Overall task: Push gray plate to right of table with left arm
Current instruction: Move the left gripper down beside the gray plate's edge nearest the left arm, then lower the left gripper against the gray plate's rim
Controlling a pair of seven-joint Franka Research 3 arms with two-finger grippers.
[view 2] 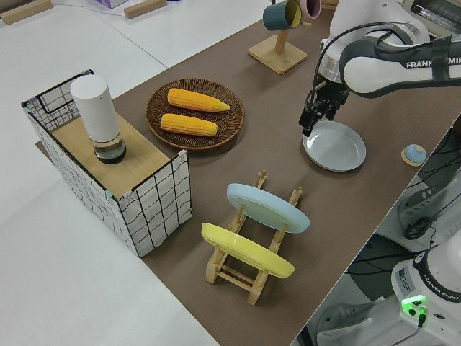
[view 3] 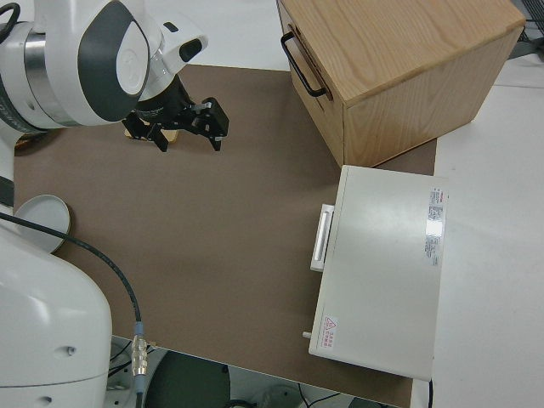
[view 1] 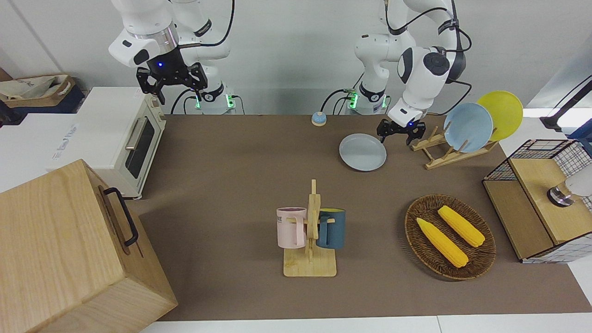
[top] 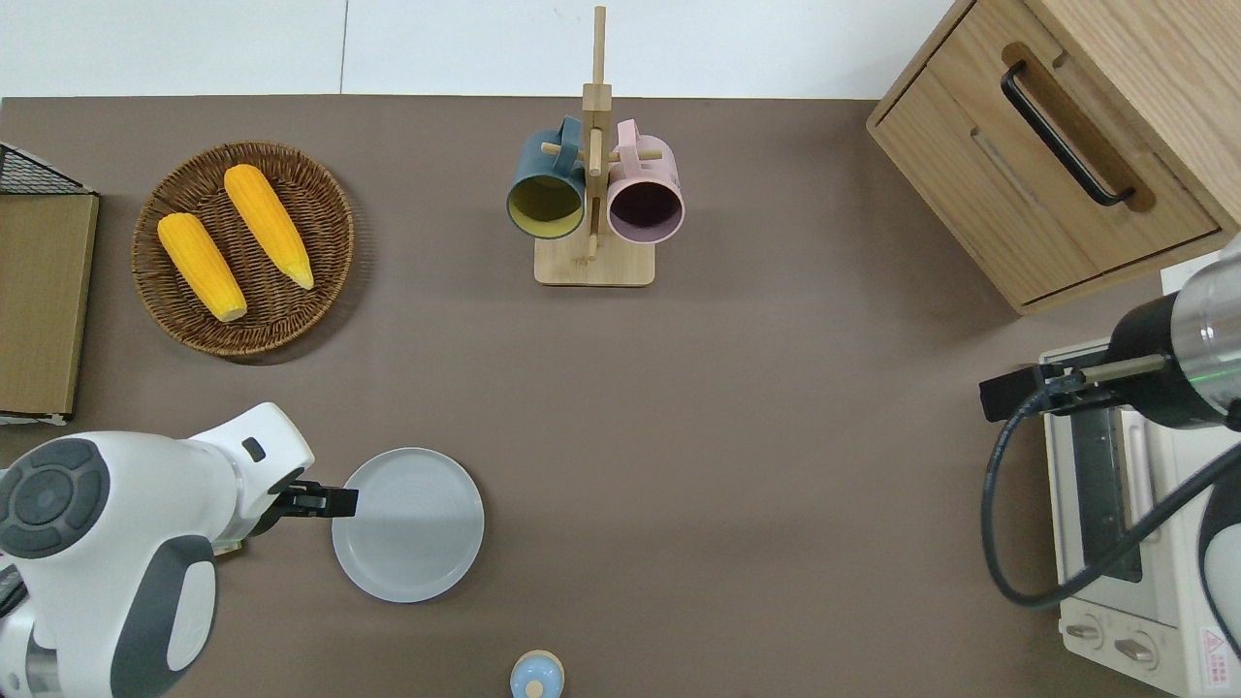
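The gray plate point(view 1: 362, 151) lies flat on the brown table point(view 1: 231, 185), close to the robots and toward the left arm's end; it also shows in the overhead view point(top: 407, 523) and the left side view point(view 2: 334, 145). My left gripper point(view 1: 396, 137) is lined up with the plate's rim on the side toward the left arm's end point(top: 339, 502) point(view 2: 308, 128), fingers apart and empty. I cannot tell how high it is or whether it touches the rim. My right gripper point(view 1: 178, 95) is parked and open.
A wooden plate rack point(view 1: 455, 148) holding a sky-blue plate point(view 1: 468, 127) and a yellow plate point(view 1: 502, 113) stands beside the left gripper. A small bell point(top: 536, 674), a mug rack point(top: 593, 194), a corn basket point(top: 242, 247), a toaster oven point(view 1: 125, 138) and a wooden cabinet point(view 1: 69, 249) are around.
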